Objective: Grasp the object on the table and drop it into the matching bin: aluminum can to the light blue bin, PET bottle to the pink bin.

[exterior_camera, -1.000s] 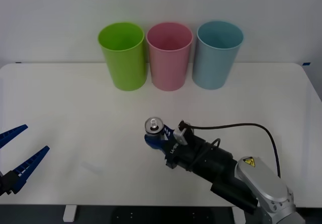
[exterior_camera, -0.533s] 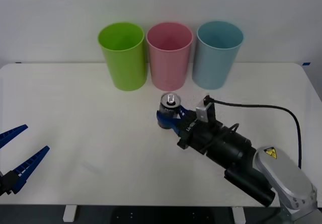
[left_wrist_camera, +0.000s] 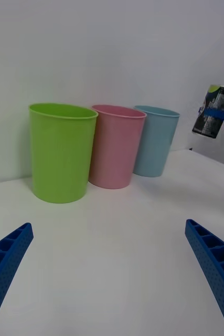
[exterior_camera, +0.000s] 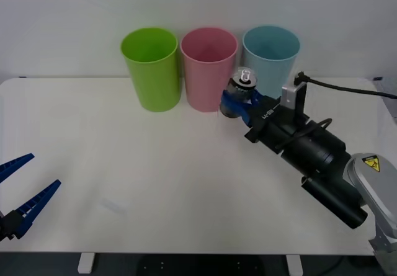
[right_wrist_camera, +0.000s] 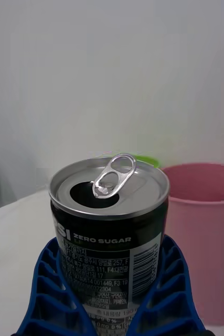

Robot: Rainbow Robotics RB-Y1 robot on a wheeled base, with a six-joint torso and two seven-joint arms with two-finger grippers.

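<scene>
My right gripper is shut on the aluminum can, a small black can with light print and a pull-tab top. It holds the can in the air, upright, in front of the gap between the pink bin and the light blue bin. Up close, the can sits between the blue ribbed fingers, with the pink bin just behind. From the left wrist the lifted can hangs beside the light blue bin. My left gripper rests open at the table's near left edge.
A lime green bin stands left of the pink one, all in a row at the table's back. A black cable runs off my right wrist toward the right edge.
My right gripper has carried the can up off the table and back to the right, from mid-table to just in front of the pink and light blue bins. The left arm has stayed still.
</scene>
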